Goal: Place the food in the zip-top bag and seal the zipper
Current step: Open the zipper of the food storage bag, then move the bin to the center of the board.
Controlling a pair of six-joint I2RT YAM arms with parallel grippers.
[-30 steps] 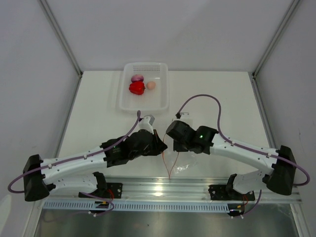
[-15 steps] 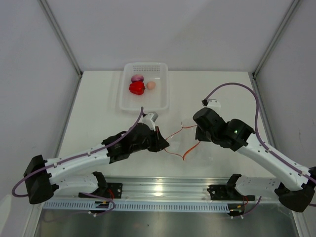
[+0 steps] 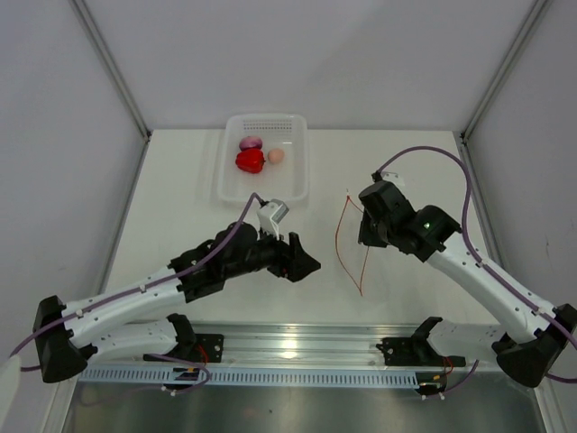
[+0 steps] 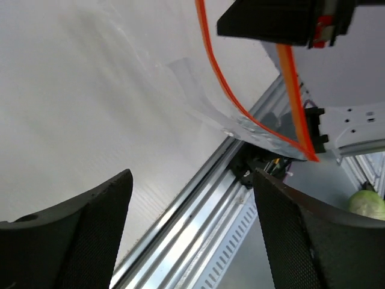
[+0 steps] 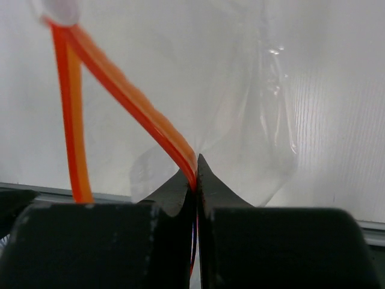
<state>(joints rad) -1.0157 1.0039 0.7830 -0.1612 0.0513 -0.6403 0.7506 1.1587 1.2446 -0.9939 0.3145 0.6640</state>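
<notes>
The food lies in the white tray point(image 3: 230, 185) at the back: a red lump point(image 3: 251, 161), a purple-pink piece point(image 3: 251, 142) and a peach ball point(image 3: 276, 155). The clear zip-top bag point(image 3: 354, 257) hangs from my right gripper point(image 3: 363, 239), which is shut on its orange zipper point(image 3: 340, 236). In the right wrist view the zipper point(image 5: 132, 102) runs into the closed gripper point(image 5: 195, 176), with the bag's film point(image 5: 252, 108) behind. My left gripper point(image 3: 309, 262) stands open left of the bag, holding nothing. Its fingers point(image 4: 78, 229) frame the table edge, with the zipper point(image 4: 212, 63) ahead.
An aluminium rail point(image 3: 297, 343) runs along the near table edge, also in the left wrist view point(image 4: 198, 217). A green round object point(image 4: 367, 205) shows below the table edge. White walls enclose the table on three sides.
My left gripper has let go of the bag and opened, rising a little. The right gripper kept its hold, and the stretched-open mouth has collapsed into a hanging loop.
</notes>
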